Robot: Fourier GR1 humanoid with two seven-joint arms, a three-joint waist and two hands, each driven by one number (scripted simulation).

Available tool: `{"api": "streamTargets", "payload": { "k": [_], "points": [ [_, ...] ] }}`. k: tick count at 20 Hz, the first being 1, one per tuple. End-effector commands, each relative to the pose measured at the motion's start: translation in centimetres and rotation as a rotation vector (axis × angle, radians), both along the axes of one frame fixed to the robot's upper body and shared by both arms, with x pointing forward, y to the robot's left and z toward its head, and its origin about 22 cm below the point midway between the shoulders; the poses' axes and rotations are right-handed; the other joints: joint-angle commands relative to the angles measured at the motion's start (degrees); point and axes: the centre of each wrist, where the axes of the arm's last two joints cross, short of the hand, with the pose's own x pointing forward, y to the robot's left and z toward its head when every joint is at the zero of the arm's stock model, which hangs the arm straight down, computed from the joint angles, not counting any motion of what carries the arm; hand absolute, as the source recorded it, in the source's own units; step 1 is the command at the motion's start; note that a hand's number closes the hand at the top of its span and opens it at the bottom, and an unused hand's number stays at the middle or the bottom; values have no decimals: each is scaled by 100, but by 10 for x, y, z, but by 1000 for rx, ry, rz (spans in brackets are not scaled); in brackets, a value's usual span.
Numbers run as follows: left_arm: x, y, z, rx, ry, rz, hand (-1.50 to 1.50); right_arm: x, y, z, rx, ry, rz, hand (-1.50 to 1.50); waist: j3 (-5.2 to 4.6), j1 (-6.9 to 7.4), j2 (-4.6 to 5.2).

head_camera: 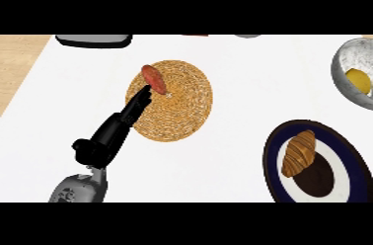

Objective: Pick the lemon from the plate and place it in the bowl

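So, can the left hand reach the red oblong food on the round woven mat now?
Probably yes: the black left hand has its straight fingers beside the red oblong food on the round woven straw mat, with nothing between.

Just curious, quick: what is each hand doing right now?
Left hand: open, straight fingers reaching to the reddish item on the woven mat, holding nothing.
Right hand: not in view.
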Motion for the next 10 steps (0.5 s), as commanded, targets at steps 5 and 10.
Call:
{"api": "streamTargets", "payload": {
  "k": [5,10],
  "points": [
    [4,3,-1,10,-2,-3,0,-44,-51,12,212,-55,-123,-150,16,-34,46],
    [0,10,-8,-9,2,33,0,-85,-85,16,285,-109,-185,-150,31,-96,50]
  ]
}}
